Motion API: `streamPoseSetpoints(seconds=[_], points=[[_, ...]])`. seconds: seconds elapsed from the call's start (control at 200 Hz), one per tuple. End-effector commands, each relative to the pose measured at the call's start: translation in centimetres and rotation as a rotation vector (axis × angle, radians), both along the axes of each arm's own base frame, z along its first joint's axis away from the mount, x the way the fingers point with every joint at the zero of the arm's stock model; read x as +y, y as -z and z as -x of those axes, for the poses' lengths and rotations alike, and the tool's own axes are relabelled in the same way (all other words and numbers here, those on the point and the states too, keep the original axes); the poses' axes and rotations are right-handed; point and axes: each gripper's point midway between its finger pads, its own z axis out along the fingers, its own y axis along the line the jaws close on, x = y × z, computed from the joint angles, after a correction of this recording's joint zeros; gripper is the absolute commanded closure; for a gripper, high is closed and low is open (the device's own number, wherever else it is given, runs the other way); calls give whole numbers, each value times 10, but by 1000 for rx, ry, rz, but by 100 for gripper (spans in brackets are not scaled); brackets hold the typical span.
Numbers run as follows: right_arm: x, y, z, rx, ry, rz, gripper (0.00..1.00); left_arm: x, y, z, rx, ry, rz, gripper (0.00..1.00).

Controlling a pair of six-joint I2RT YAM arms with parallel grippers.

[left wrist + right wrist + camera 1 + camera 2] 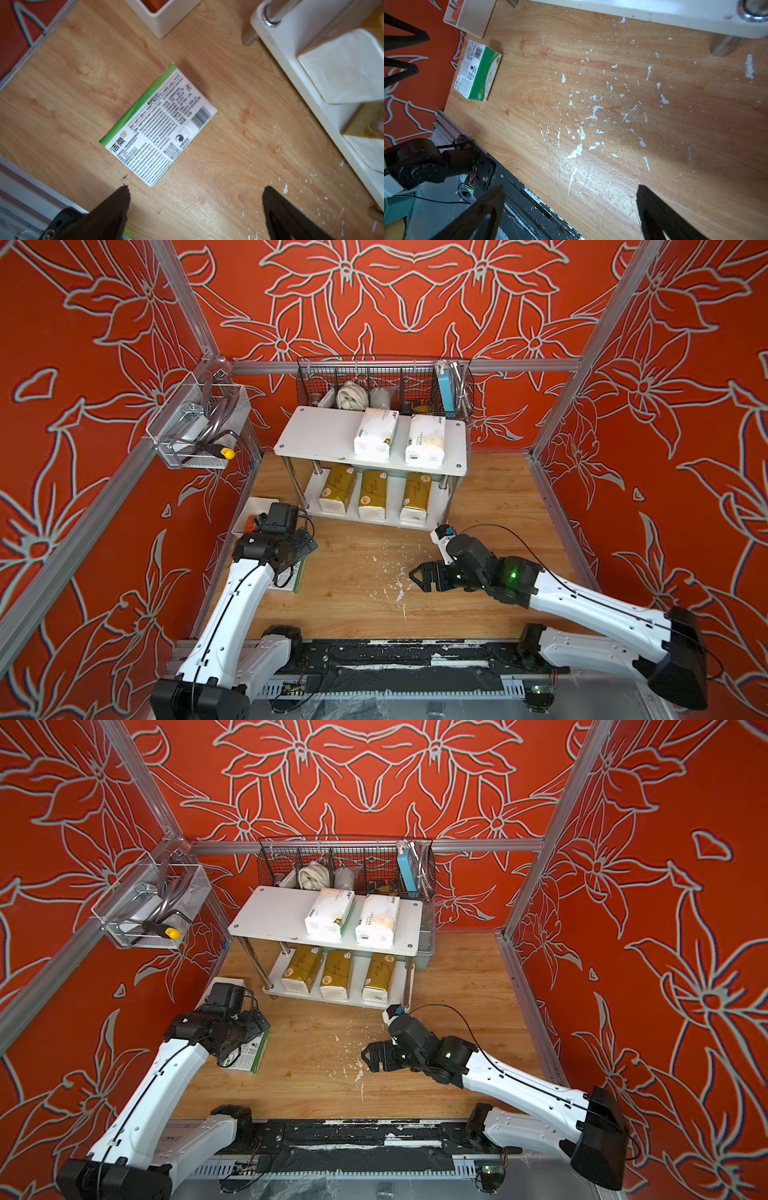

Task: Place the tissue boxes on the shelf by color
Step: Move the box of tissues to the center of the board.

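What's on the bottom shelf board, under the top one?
Three gold tissue packs lie side by side on the lower board. Their back ends are hidden beneath the top board, so anything behind them can't be seen.

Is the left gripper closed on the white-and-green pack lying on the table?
No, the left gripper stands open and apart from the white-and-green pack, which lies flat.

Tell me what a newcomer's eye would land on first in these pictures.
The red floral walls on every side shout loudest. Next comes the shelf at the far side of the wooden table: three gold packs in a row on its lower tier, two white packs on top. One more white-and-green pack lies flat on the table below the open left gripper.
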Motion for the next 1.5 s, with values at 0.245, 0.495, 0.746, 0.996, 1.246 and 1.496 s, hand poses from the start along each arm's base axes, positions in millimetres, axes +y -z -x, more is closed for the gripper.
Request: streamPoseSetpoints(seconds=[0.245,0.495,0.746,0.996,1.246,1.496], points=[[-10,1,2,-31,2,23,1,47,46,-11,25,-276,106,2],[-17,0,1,-34,17,40,1,43,80,-23,57,-277,213,2],[-19,-2,-1,-36,30,54,1,6,102,-23,59,-199,375,2],[-15,0,-5,-29,32,66,1,-55,106,2,70,-30,395,2],[-7,3,-8,-16,27,68,1,-81,77,23,18,139,281,2],[2,4,-11,-6,17,63,1,-50,45,15,0,224,41,2]])
